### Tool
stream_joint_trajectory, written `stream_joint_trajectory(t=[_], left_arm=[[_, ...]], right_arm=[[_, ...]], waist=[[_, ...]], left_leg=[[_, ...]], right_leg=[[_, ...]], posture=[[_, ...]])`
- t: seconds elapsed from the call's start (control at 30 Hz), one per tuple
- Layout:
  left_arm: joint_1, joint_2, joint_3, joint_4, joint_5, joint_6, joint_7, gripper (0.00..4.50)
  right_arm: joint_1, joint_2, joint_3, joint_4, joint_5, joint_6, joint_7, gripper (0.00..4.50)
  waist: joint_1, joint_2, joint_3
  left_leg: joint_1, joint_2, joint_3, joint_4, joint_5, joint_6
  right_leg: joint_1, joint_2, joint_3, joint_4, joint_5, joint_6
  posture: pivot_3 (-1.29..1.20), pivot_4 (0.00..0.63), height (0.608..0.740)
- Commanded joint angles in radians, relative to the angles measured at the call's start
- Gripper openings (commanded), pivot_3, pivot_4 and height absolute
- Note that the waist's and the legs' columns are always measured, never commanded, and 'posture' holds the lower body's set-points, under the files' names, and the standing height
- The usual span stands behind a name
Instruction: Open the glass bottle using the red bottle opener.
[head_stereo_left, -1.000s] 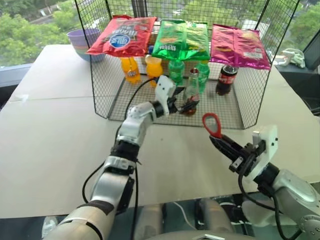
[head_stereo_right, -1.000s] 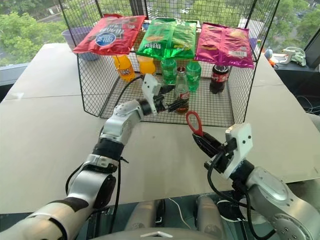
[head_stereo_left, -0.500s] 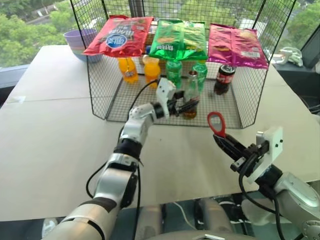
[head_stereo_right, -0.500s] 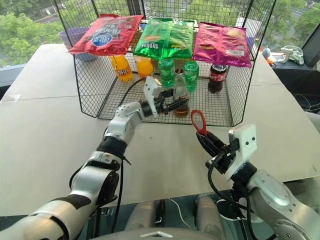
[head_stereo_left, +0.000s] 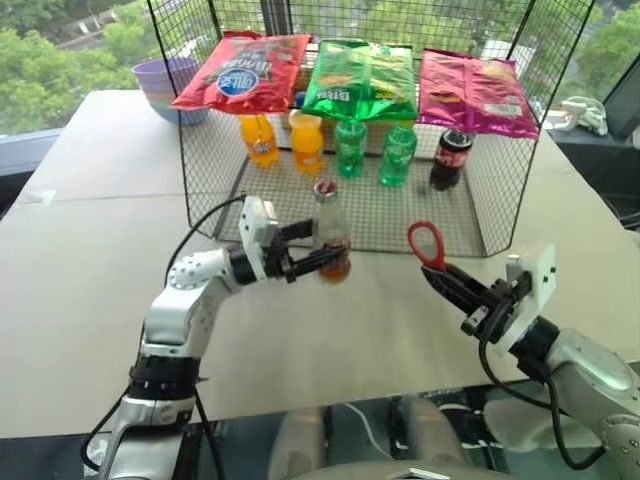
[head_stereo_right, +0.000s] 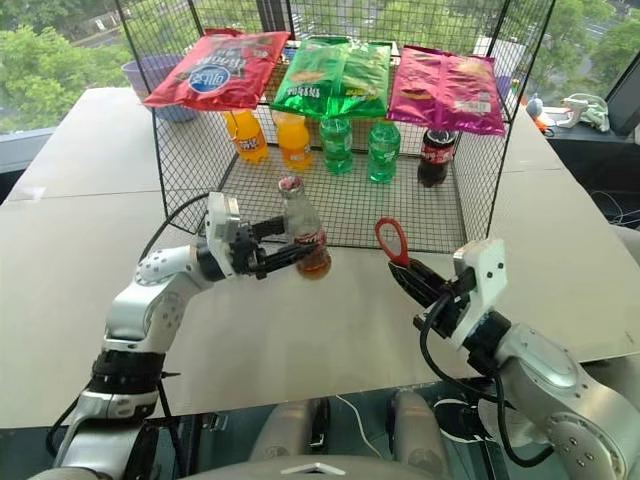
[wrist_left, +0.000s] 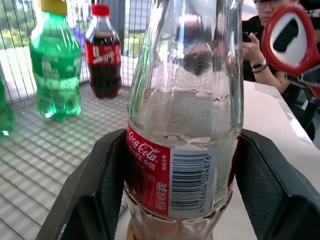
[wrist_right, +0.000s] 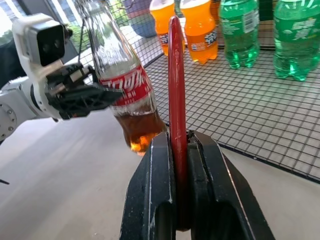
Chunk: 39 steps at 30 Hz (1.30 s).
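We hold the bottle (head_stereo_left: 329, 236) in our left pincer (head_stereo_left: 305, 262), fingers (wrist_left: 107, 190) clamped on either side of the red label, low on the body. That low grip leaves neck and cap (head_stereo_left: 323, 187) free for a tool. The bottle is upright, tilted slightly, lifted off the bench (head_stereo_left: 90, 270) just in front of the wire cage (head_stereo_left: 208, 180), out past its open front edge. We judge it was taken there so the mesh and the other drinks do not hem in the work.

Landmark for all places: the cage. Inside it, at the back, two orange bottles (head_stereo_left: 262, 137), two green bottles (head_stereo_left: 398, 153) and a cola bottle (head_stereo_left: 452, 157); three chip bags (head_stereo_left: 365, 78) lie across its top. A stack of bowls (head_stereo_left: 166, 84) sits on the bench just outside its left rear corner.

Our right pincer (head_stereo_left: 447, 283) is closed on the handle of the opener (head_stereo_left: 427, 245), ring head up and clear of the fingers, held off the cage's front right part. Gripping the short handle leaves the ring free to hook the cap and gives leverage.

Opener and bottle are apart, facing each other at about the same height. We judge the cap is still on; next the ring has to come over it.

A person (wrist_left: 262, 45) sits beyond the bench in the left wrist view.
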<state>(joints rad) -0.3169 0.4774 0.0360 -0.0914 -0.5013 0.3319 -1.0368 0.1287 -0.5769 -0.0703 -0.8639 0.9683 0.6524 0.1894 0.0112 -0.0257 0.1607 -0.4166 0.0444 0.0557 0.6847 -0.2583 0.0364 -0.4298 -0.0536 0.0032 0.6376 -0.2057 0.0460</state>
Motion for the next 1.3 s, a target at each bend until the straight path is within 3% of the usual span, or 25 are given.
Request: stream_joint_trajectory(t=[0.03, 0.1, 0.13, 0.27, 0.8, 0.9, 0.93, 1.0, 1.3], left_arm=[[0.017, -0.013, 0.012, -0.101, -0.029, 0.013, 0.050, 2.57], [0.021, -0.015, 0.007, -0.113, -0.030, 0.021, 0.062, 2.57], [0.021, -0.016, 0.001, -0.116, -0.027, 0.024, 0.066, 3.37], [0.013, -0.020, -0.016, -0.121, -0.016, 0.035, 0.086, 4.41], [-0.015, -0.009, -0.018, -0.137, -0.024, 0.029, 0.093, 4.41], [-0.017, -0.011, -0.021, -0.133, -0.024, 0.027, 0.092, 3.60], [-0.018, -0.009, -0.023, -0.132, -0.023, 0.026, 0.088, 3.02], [-0.020, -0.008, -0.026, -0.127, -0.023, 0.024, 0.081, 2.26], [-0.029, 0.003, -0.029, -0.107, -0.016, 0.012, 0.064, 2.26]], right_arm=[[-0.027, -0.018, 0.005, 0.007, -0.011, 0.001, 0.043, 0.00], [-0.032, -0.022, 0.008, 0.013, -0.017, 0.003, 0.055, 0.00], [-0.035, -0.024, 0.008, 0.018, -0.022, 0.004, 0.061, 0.00], [-0.043, -0.026, 0.019, 0.026, -0.042, 0.013, 0.072, 0.00], [-0.109, 0.002, 0.039, 0.051, -0.104, 0.017, 0.082, 0.00], [-0.131, 0.000, 0.045, 0.055, -0.139, 0.010, 0.086, 0.00], [-0.146, -0.001, 0.052, 0.057, -0.167, -0.003, 0.091, 0.00], [-0.185, -0.009, 0.078, 0.066, -0.256, -0.048, 0.108, 0.00], [-0.394, -0.030, 0.321, 0.264, -0.855, -0.346, 0.092, 0.00]], waist=[[0.001, 0.000, 0.000], [0.002, 0.000, 0.000], [0.002, 0.000, 0.000], [0.002, 0.000, 0.000], [0.001, 0.000, 0.000], [0.001, 0.000, 0.000], [0.001, 0.000, 0.000], [0.001, 0.000, 0.000], [0.002, 0.000, 0.000]], left_leg=[[0.000, 0.000, 0.000, 0.000, 0.000, 0.000], [0.000, 0.000, 0.000, 0.000, 0.000, 0.000], [0.000, 0.000, 0.000, 0.000, 0.000, 0.000], [0.000, 0.000, 0.000, 0.000, 0.000, 0.000], [0.001, 0.000, 0.001, 0.000, 0.000, 0.000], [0.001, 0.000, 0.001, 0.000, 0.000, 0.000], [0.001, 0.000, 0.001, 0.000, 0.000, 0.000], [0.001, 0.000, 0.001, 0.000, 0.000, 0.000], [0.000, -0.001, 0.006, 0.000, 0.000, 0.000]], right_leg=[[0.000, 0.000, 0.000, 0.000, 0.000, 0.000], [0.000, 0.001, 0.000, 0.000, 0.000, 0.000], [0.000, 0.001, 0.000, 0.000, 0.000, 0.000], [0.000, 0.001, 0.000, 0.000, 0.000, 0.000], [0.000, 0.001, 0.001, 0.001, 0.000, 0.000], [0.000, 0.001, 0.001, 0.001, 0.000, 0.000], [0.000, 0.001, 0.001, 0.001, 0.000, 0.000], [0.000, 0.001, 0.001, 0.001, 0.000, 0.000], [-0.001, 0.001, 0.001, 0.001, 0.000, 0.000]], posture=[[0.00, 0.150, 0.740], [0.00, 0.150, 0.740], [0.00, 0.150, 0.740], [0.00, 0.150, 0.740], [0.00, 0.150, 0.740], [0.00, 0.150, 0.740], [0.00, 0.150, 0.740], [0.00, 0.150, 0.740], [0.00, 0.150, 0.740]])
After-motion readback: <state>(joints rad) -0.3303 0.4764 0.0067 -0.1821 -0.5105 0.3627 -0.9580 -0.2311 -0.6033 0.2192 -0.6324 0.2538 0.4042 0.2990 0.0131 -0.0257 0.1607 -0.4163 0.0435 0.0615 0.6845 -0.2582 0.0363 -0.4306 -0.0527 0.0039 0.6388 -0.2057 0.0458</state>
